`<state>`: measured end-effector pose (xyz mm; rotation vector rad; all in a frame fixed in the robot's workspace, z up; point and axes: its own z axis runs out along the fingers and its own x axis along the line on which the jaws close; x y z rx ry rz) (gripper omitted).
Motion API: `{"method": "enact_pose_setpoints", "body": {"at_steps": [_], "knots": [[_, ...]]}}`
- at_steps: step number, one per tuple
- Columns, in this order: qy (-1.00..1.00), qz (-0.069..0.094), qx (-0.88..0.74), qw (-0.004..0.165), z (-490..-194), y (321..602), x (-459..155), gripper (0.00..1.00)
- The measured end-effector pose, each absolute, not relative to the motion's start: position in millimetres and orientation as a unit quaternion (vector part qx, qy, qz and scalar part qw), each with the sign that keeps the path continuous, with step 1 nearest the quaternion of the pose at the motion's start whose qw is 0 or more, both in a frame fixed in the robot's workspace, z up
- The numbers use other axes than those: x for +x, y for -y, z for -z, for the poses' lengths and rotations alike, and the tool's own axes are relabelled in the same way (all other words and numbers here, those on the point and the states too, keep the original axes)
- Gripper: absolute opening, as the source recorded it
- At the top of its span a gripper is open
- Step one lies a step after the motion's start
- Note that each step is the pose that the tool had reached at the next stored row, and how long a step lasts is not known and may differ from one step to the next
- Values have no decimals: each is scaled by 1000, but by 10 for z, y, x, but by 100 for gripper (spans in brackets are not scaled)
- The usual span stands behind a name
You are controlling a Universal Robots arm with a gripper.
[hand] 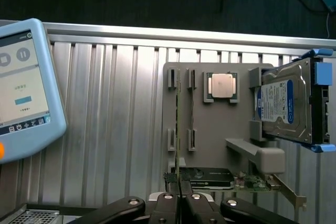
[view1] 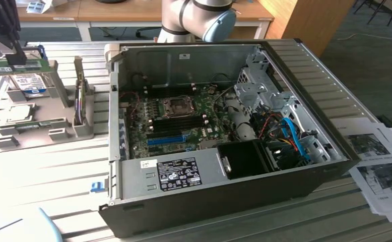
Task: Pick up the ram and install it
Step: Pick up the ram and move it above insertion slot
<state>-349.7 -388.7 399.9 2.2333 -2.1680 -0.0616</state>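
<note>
The ram is a thin green stick seen edge-on in the wrist view, running away from my gripper, whose two fingers are pinched shut on its near end. In the exterior view the gripper hangs at the far left, with the green ram held level just above the grey parts holder. The open computer case lies to the exterior view's right of it. Its black memory slots sit on the motherboard below the processor socket.
On the holder stand a blue-labelled hard drive, a processor chip and an expansion card. A blue teach pendant lies on the ribbed table. Printed sheets lie beside the case. A bright blue slot is on the motherboard.
</note>
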Motion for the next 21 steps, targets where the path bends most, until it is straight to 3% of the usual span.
{"method": "enact_pose_setpoints", "body": {"at_steps": [21], "knots": [[696,20,717,14,-3999,3887,-3183,11]]}}
